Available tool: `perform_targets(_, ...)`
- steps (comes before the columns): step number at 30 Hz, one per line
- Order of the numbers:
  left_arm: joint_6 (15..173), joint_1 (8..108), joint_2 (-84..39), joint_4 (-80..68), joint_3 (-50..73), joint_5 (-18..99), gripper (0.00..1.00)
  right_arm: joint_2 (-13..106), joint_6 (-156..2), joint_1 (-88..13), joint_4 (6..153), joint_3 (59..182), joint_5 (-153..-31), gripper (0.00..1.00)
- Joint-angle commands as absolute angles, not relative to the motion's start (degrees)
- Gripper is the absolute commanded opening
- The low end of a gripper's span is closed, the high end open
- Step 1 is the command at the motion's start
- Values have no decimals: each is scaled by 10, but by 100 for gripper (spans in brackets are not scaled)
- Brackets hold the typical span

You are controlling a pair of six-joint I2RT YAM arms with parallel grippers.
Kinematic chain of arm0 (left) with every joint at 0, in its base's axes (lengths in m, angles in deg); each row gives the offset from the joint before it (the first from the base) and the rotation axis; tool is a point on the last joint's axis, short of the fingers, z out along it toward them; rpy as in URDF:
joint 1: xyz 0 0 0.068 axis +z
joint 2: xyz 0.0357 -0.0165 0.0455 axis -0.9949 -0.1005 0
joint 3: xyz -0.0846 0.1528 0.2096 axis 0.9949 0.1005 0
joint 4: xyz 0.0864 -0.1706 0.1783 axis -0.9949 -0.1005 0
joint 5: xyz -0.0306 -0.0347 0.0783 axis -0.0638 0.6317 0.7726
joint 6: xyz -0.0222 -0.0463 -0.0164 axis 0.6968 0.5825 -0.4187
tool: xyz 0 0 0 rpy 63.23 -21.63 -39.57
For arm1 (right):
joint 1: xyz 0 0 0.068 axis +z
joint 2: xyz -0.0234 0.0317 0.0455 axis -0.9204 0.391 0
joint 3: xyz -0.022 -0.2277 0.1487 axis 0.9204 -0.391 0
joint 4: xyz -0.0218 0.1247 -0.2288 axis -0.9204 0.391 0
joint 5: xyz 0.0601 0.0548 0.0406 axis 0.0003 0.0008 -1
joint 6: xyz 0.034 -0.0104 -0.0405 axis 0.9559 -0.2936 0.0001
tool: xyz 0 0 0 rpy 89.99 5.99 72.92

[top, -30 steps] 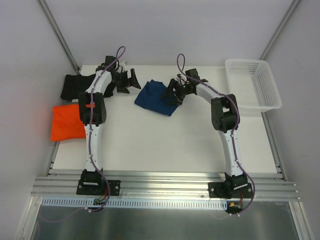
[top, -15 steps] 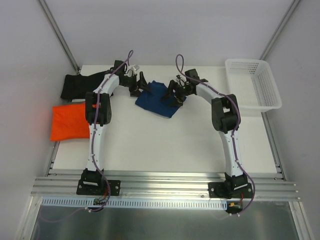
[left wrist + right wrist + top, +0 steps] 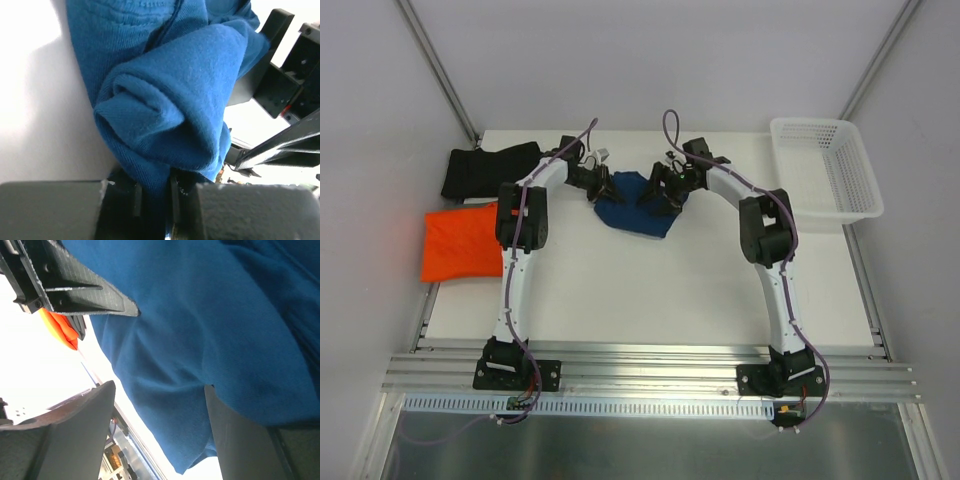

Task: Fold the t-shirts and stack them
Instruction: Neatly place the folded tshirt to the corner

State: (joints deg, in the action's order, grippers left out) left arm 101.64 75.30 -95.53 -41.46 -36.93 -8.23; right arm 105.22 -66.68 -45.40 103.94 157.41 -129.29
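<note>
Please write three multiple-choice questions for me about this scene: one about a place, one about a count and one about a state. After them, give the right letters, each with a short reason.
1. Where does the white lattice basket stand?
A) at the far right edge of the table
B) between the two arms
C) at the near left corner

2. How many t-shirts lie on the table?
A) two
B) three
C) four

3. What is the state of the left end effector?
A) open above bare table
B) shut on a fold of the blue t-shirt
C) holding the basket

Answers:
1 A: the top view shows the basket at the far right.
2 B: there are a black t-shirt, an orange t-shirt and the blue t-shirt.
3 B: the left wrist view shows blue cloth pinched between its fingers.
</note>
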Motion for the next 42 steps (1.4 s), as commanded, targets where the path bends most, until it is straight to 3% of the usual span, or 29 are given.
perform_targets(1,1005,754,-889,-442,-325,-45,0,1005,-695,-466,1061,1588,-1280,76)
perform_targets(13,882,839,-570,-650,-189,88,0,850,-817,-618,1157,1529,-1195,78)
perform_targets(24,810,934,-365,-793,-69,168,0,867,-810,-604,1152,1548,-1202,78)
perform_targets(28,775,987,-364,-842,-80,193,0,873,-805,-595,1149,1549,-1204,78)
perform_targets(42,662,1130,-526,-928,-331,202,0,886,-795,-575,1134,1554,-1208,78)
